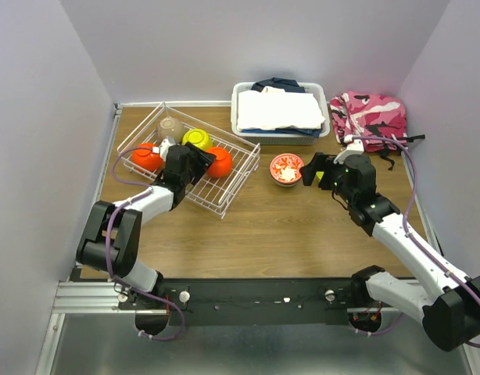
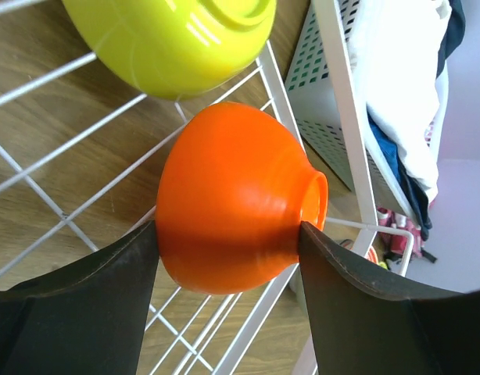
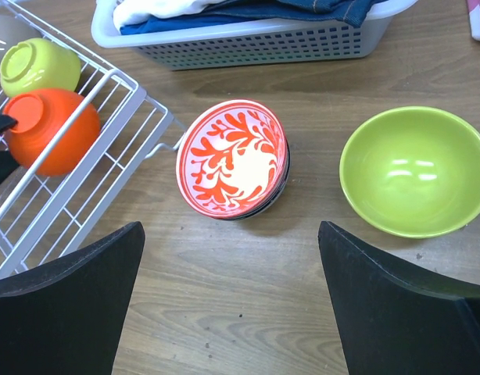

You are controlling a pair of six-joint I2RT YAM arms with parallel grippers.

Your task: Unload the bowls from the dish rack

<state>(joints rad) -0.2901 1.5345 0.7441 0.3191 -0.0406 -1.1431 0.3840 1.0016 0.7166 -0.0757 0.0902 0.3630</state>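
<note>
The white wire dish rack point(image 1: 228, 191) stands at the back left and holds several bowls upside down. Among them are a taupe one point(image 1: 171, 126), a lime-yellow one point(image 1: 197, 139) and an orange one point(image 1: 146, 157). My left gripper point(image 1: 199, 162) reaches into the rack and is shut on a second orange bowl point(image 2: 232, 195), one finger pressed on each side. The lime-yellow bowl point(image 2: 173, 39) lies just beyond it. On the table, a red-patterned bowl point(image 3: 234, 158) sits on a darker bowl, and a lime bowl point(image 3: 416, 170) stands upright to its right. My right gripper point(image 3: 230, 234) hovers open just short of them, holding nothing.
A white plastic bin point(image 1: 277, 113) of folded cloth stands behind the patterned bowl point(image 1: 286, 169). A pink camouflage cloth point(image 1: 370, 116) lies at the back right. The rack's thick rim point(image 2: 345, 117) runs close beside the held bowl. Walls close in the table on three sides.
</note>
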